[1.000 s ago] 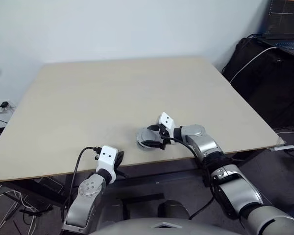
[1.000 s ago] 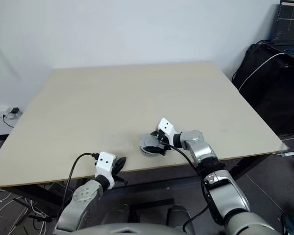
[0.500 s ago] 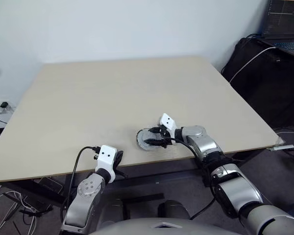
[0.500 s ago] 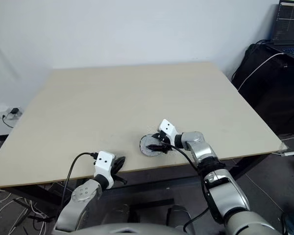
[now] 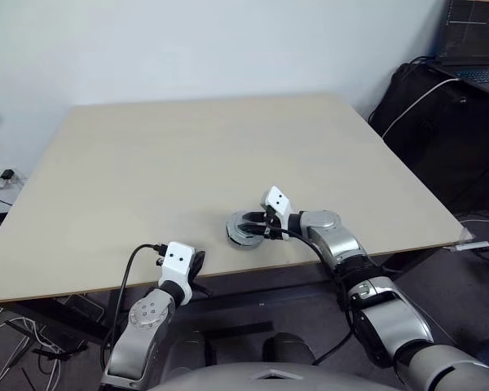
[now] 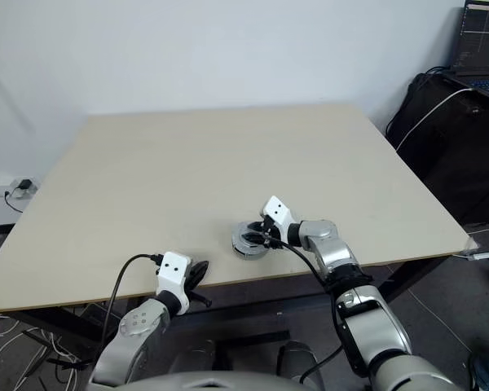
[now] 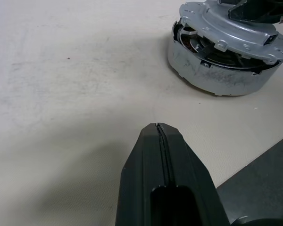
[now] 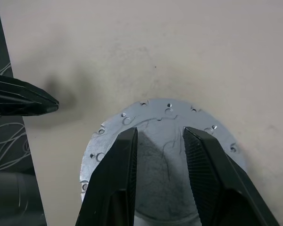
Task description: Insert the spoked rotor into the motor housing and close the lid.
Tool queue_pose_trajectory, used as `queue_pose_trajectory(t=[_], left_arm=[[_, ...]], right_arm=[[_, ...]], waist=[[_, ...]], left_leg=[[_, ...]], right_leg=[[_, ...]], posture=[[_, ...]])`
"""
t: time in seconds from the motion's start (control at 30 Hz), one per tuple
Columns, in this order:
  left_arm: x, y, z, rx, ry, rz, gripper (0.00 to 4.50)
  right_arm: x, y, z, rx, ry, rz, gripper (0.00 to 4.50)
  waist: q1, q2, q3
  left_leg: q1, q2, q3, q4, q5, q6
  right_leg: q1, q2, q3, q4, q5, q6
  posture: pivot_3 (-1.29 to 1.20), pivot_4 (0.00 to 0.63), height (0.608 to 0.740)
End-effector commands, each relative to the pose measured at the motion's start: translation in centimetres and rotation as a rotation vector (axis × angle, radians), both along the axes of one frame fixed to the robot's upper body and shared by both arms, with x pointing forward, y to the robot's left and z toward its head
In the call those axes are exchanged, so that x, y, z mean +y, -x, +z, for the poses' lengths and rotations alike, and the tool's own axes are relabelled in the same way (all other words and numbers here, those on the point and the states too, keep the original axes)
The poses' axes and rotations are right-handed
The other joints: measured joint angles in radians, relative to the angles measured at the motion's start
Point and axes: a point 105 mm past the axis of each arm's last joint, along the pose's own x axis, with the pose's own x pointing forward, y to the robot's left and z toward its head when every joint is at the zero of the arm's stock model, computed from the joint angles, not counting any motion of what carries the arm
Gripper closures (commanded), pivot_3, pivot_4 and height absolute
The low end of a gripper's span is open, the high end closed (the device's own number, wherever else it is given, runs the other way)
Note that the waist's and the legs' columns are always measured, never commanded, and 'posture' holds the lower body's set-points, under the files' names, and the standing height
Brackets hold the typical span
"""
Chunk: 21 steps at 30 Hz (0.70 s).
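Here the housing (image 7: pixel 222 61) sits near the table's (image 5: pixel 187 163) front edge, the lid (image 8: pixel 160 155) lying on top, tilted and not seated. The right gripper (image 8: pixel 159 141) hangs over the lid, fingers partly apart, gripping nothing. The left gripper (image 7: pixel 159 136), fingers pressed together and empty, is near the housing.
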Motion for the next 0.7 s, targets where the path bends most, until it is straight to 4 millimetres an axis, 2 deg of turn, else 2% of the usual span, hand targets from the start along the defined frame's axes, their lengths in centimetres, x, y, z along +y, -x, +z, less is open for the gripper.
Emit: queue_pose_trajectory(t=[0.03, 0.1, 0.3, 0.7], left_arm=[[-0.46, -0.49, 1.39, -0.052, 0.011, -0.014, 4.50], [-0.49, -0.50, 1.39, -0.052, 0.011, -0.015, 4.50], [-0.55, -0.54, 1.43, -0.052, 0.014, -0.017, 4.50], [-0.55, -0.51, 1.57, -0.053, 0.015, -0.014, 4.50]], right_arm=[[0.18, -0.84, 2.02, -0.039, -0.051, -0.006, 2.49], [0.14, -0.92, 2.22, -0.038, -0.056, -0.010, 1.98], [-0.02, -0.96, 2.29, -0.036, -0.046, -0.006, 0.01], [-0.22, -1.12, 1.55, -0.083, 0.016, 0.004, 0.01]], waist=[[0.000, 0.000, 0.000], [0.000, 0.000, 0.000], [0.000, 0.000, 0.000], [-0.001, 0.000, 0.000]], left_leg=[[0.000, 0.000, 0.000, 0.000, 0.000, 0.000], [0.000, 0.000, 0.000, 0.000, 0.000, 0.000], [0.000, 0.000, 0.000, 0.000, 0.000, 0.000], [0.000, 0.000, 0.000, 0.000, 0.000, 0.000]], right_leg=[[0.000, 0.000, 0.000, 0.000, 0.000, 0.000], [0.000, 0.000, 0.000, 0.000, 0.000, 0.000], [0.000, 0.000, 0.000, 0.000, 0.000, 0.000], [0.000, 0.000, 0.000, 0.000, 0.000, 0.000]], posture=[[0.00, 0.000, 0.740], [0.00, 0.000, 0.740], [0.00, 0.000, 0.740], [0.00, 0.000, 0.740]])
